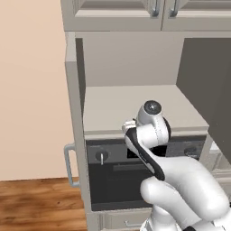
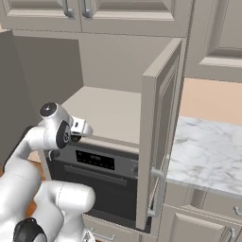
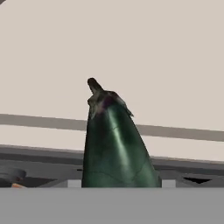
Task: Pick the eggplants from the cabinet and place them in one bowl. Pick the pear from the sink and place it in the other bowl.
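Glossy dark-green eggplant [image 3: 114,144] sits clamped in the tool (fingertips hidden behind it), long axis running straight ahead, stem pointing toward the beige cabinet shelf [image 1: 117,106].

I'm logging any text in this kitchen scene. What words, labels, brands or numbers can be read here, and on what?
None can be read.
Oven control panel: faint light marks, too small and blurred to read.
Eggplant, cabinet doors: no text.
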Available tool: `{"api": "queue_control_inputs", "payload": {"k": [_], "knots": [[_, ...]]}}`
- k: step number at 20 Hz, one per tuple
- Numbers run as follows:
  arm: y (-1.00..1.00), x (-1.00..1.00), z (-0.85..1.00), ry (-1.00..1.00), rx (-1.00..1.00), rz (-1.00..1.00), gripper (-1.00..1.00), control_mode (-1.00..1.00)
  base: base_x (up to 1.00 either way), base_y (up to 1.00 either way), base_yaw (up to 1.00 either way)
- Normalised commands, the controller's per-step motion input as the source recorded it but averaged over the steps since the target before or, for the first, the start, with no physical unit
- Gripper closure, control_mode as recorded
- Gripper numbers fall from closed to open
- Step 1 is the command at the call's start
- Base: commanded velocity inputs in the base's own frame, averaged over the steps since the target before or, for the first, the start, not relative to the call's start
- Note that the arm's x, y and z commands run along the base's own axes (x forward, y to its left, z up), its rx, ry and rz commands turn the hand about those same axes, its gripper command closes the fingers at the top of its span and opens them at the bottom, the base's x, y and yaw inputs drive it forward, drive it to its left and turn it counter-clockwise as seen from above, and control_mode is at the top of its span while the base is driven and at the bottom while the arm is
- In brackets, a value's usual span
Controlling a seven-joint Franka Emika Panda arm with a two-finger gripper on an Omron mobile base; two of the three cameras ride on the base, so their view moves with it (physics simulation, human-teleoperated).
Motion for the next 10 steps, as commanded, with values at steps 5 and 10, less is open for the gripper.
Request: {"api": "queue_control_inputs", "payload": {"k": [5,10], "knots": [[-0.02,-0.09,0.0,0.0,0.0,-0.03,1.0,1.0,-0.67,-0.02,-0.12],[0.0,0.0,0.0,0.0,0.0,0.0,1.0,1.0,-1.0,0.0,-0.23]]}}
